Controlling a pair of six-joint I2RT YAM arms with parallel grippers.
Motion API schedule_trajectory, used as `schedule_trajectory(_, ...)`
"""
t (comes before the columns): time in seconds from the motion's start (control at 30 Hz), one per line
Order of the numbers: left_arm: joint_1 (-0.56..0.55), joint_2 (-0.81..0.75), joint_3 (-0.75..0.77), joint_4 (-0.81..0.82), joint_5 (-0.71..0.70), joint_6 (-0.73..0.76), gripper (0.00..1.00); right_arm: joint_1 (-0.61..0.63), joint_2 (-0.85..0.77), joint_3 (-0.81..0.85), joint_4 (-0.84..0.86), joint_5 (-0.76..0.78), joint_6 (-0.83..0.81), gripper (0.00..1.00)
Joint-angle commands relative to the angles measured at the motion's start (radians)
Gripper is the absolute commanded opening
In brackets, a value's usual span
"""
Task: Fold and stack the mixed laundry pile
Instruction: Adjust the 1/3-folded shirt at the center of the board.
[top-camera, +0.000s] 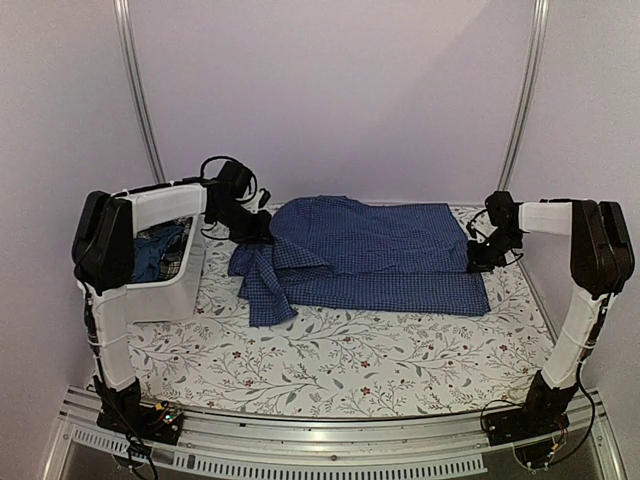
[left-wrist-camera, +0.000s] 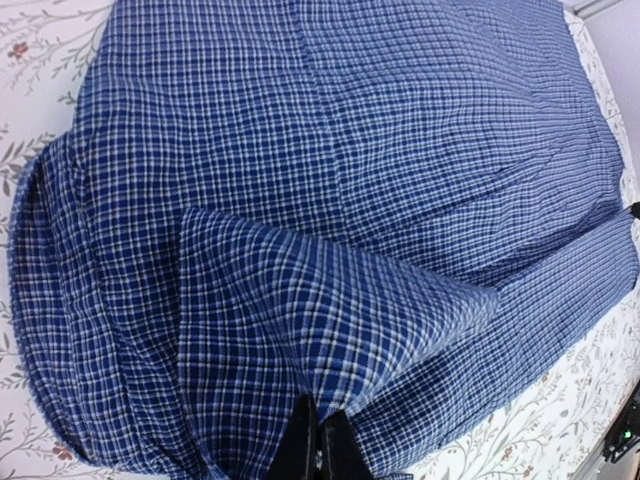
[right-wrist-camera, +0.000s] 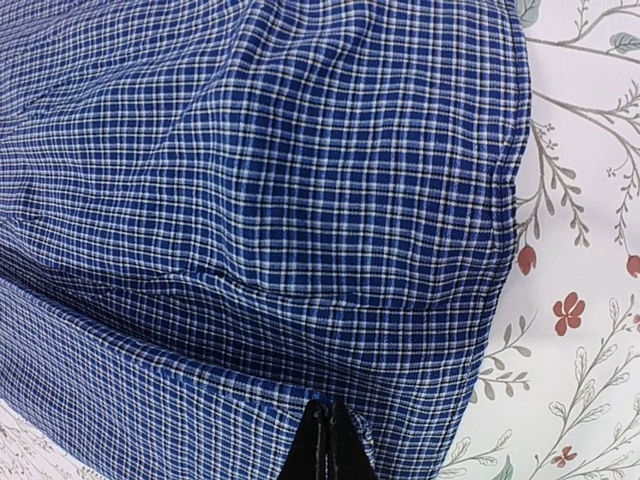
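Note:
A blue-and-white check shirt (top-camera: 370, 250) lies spread across the back of the floral tablecloth (top-camera: 350, 370). One sleeve (top-camera: 265, 290) trails toward the front at its left end. At the shirt's left end my left gripper (top-camera: 262, 228) is shut, and a fold of the check cloth (left-wrist-camera: 330, 300) is pinched and drawn taut at its tips (left-wrist-camera: 320, 415). My right gripper (top-camera: 478, 262) is shut at the shirt's right end, where its tips (right-wrist-camera: 325, 412) hold the cloth's edge (right-wrist-camera: 300, 250). The rest of the laundry pile (top-camera: 160, 250) shows as dark blue and plaid cloth inside the tub.
A white plastic tub (top-camera: 165, 295) stands at the table's left edge, under the left arm. Metal frame posts (top-camera: 140, 90) (top-camera: 525, 90) rise at the back corners. Bare floral tablecloth runs in front of the shirt down to the near rail (top-camera: 330, 440).

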Motion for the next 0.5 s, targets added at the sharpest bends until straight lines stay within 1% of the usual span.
schedule_trajectory(0.0, -0.001, 0.012, -0.049, -0.007, -0.032, 0.001, 0.00, -0.004, -0.003, 0.018, 0.036, 0.014, 0.010, 0.00)
schedule_trajectory(0.1, -0.001, 0.024, -0.064, -0.007, -0.063, -0.004, 0.00, -0.005, 0.022, 0.018, 0.041, 0.011, 0.010, 0.00)
schedule_trajectory(0.17, 0.001, 0.030, -0.064, -0.008, -0.092, -0.014, 0.00, -0.005, 0.035, 0.017, 0.039, 0.018, 0.039, 0.00)
schedule_trajectory(0.2, 0.002, 0.033, -0.059, -0.014, -0.103, -0.022, 0.03, -0.005, 0.040, 0.018, 0.034, 0.028, 0.044, 0.01)
schedule_trajectory(0.23, 0.004, 0.033, -0.049, -0.022, -0.105, -0.025, 0.15, -0.005, 0.044, 0.023, 0.027, 0.035, 0.049, 0.08)
schedule_trajectory(0.3, 0.004, 0.002, -0.049, -0.009, -0.101, -0.027, 0.44, -0.004, 0.046, 0.038, 0.006, 0.040, 0.061, 0.33)
schedule_trajectory(0.33, 0.001, -0.029, -0.067, 0.008, -0.100, -0.026, 0.55, -0.005, 0.039, 0.045, 0.000, 0.035, 0.068, 0.42)
schedule_trajectory(0.37, 0.001, -0.069, -0.102, 0.025, -0.110, -0.026, 0.64, -0.005, 0.020, 0.051, -0.002, 0.025, 0.072, 0.48)
schedule_trajectory(0.4, 0.001, -0.109, -0.134, 0.038, -0.120, -0.025, 0.71, -0.004, 0.005, 0.057, -0.004, 0.007, 0.083, 0.52)
schedule_trajectory(0.43, 0.002, -0.151, -0.166, 0.045, -0.128, -0.020, 0.75, -0.002, -0.016, 0.064, -0.004, -0.021, 0.092, 0.56)
schedule_trajectory(0.47, 0.002, -0.191, -0.199, 0.051, -0.133, -0.020, 0.77, 0.006, -0.032, 0.070, -0.004, -0.052, 0.098, 0.57)
